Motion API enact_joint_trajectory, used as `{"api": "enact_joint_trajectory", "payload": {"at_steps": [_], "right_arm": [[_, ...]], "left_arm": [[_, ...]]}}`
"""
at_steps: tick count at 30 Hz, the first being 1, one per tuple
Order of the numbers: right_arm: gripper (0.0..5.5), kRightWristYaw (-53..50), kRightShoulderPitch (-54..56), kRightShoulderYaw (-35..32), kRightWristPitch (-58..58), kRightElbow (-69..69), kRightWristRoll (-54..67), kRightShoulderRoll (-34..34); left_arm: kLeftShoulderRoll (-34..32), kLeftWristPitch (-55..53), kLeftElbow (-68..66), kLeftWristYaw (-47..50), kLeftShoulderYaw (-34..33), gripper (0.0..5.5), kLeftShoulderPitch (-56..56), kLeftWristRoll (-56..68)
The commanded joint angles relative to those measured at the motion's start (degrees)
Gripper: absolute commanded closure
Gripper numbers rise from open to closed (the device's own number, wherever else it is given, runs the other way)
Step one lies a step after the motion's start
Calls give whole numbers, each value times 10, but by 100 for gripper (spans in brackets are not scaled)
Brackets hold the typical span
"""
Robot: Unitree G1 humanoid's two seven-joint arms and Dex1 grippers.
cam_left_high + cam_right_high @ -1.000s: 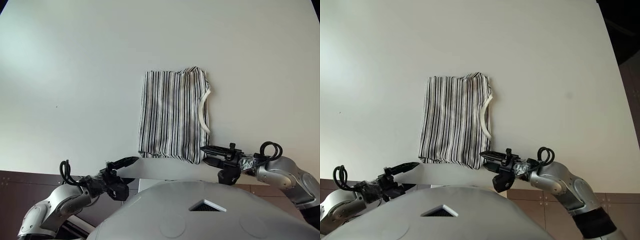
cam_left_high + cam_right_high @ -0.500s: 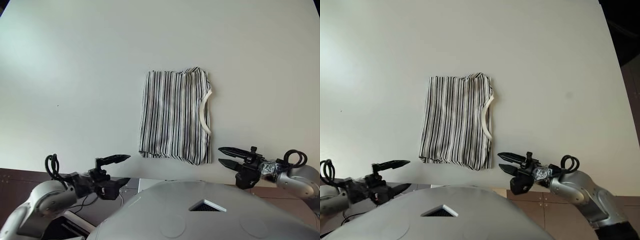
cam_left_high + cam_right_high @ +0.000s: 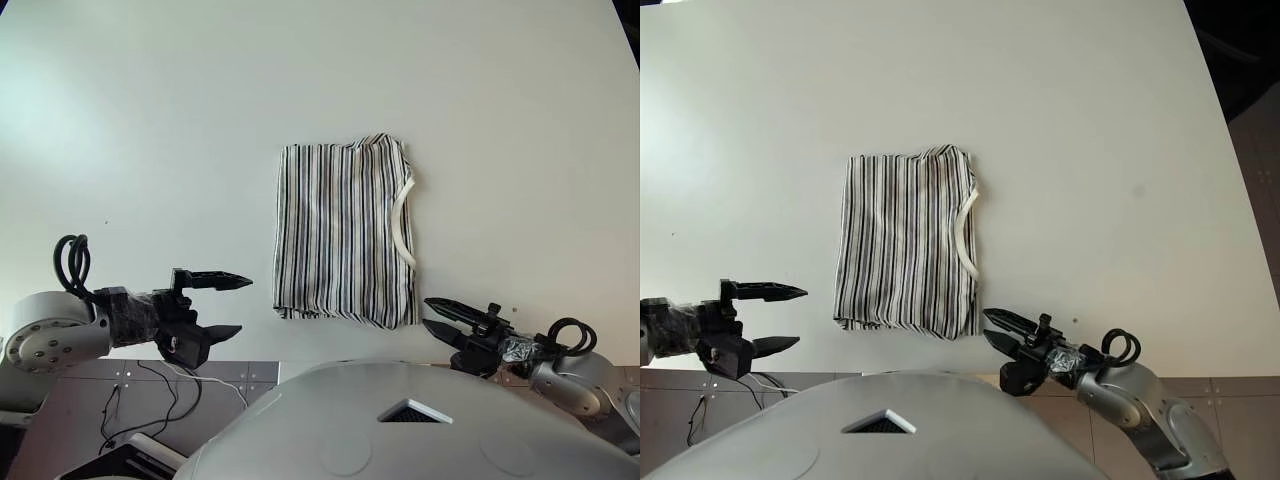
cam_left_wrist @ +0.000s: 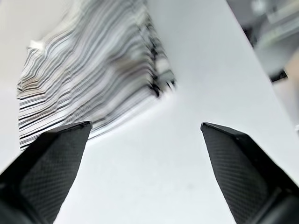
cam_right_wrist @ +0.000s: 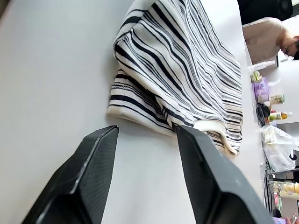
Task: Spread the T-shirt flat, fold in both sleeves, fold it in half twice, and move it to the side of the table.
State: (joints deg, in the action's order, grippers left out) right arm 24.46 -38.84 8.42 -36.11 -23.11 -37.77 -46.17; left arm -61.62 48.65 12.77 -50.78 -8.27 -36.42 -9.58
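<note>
**One folded T-shirt on the worktop, two open grippers at the near edge**

One T-shirt, black-and-white striped, lies folded into a tall rectangle on the white worktop. It sits about mid-width and close to the near edge. One white neckband curves along its right side. The near-right corner shows several stacked layers in the right wrist view, slightly puffed, not pressed flat. The far edge is a bit wavy.

Two grippers, each with two black fingers, both empty.

The left gripper hangs at the near edge of the worktop, left of the T-shirt's near-left corner and apart from it. Its jaws stand wide open, pointing towards the cloth, holding nothing.

The right gripper sits just beside the T-shirt's near-right corner, low over the worktop, not touching the cloth as far as I can tell. Its jaws are parted, less widely than the left's, holding nothing.

One tiny dark speck marks the worktop, far left of the T-shirt. A few loose cables run below the worktop's near edge on the left.
</note>
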Motion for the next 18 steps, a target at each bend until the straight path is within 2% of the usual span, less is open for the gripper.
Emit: {"api": "enact_joint_trajectory", "payload": {"at_steps": [1, 4, 8, 13, 18], "right_arm": [[322, 46, 90, 28, -24, 62, 19, -38], [322, 76, 156, 48, -61, 100, 53, -65], [322, 111, 201, 72, -87, 121, 99, -89], [322, 163, 212, 102, -100, 117, 164, -120], [322, 166, 197, 120, -79, 97, 166, -95]], "left_arm": [[94, 65, -38, 88, 28, 119, 11, -118], [136, 77, -41, 142, 32, 119, -7, -197], [127, 80, -79, 185, 37, 119, 11, -263], [112, 71, -102, 211, 55, 119, 32, -285], [105, 78, -134, 216, 106, 119, 100, -279]]}}
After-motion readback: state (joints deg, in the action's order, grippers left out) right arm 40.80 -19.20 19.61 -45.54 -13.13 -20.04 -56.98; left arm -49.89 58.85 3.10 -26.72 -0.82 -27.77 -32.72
